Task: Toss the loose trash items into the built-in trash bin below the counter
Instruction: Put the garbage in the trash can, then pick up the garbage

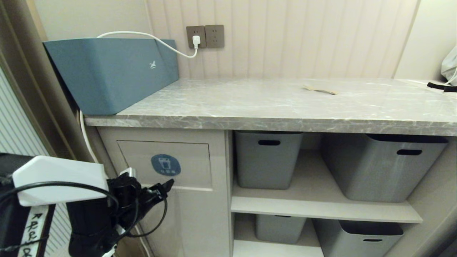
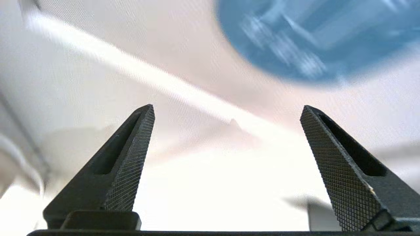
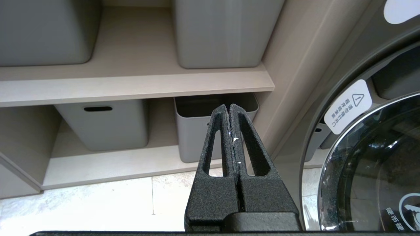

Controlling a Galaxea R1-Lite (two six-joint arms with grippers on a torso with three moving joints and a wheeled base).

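Note:
The built-in trash bin (image 1: 185,157) is the beige flap under the left end of the counter (image 1: 271,107), and its flap looks closed. It bears a round blue sticker (image 1: 165,164), seen close up as the sticker (image 2: 308,36) in the left wrist view. My left gripper (image 1: 151,182) is right in front of the flap's lower edge. In its wrist view the left gripper (image 2: 228,108) is open, with nothing between the fingers. One brown cardboard scrap (image 1: 320,90) lies far back on the counter. My right gripper (image 3: 228,106) is nearly shut on something thin and glinting, low before the shelves.
A long blue-teal box (image 1: 110,73) stands on the counter's left end, its white cable (image 1: 157,41) running to a wall socket. Grey tubs (image 1: 267,159) fill the shelves right of the bin. A washing machine door (image 3: 370,170) is beside my right gripper.

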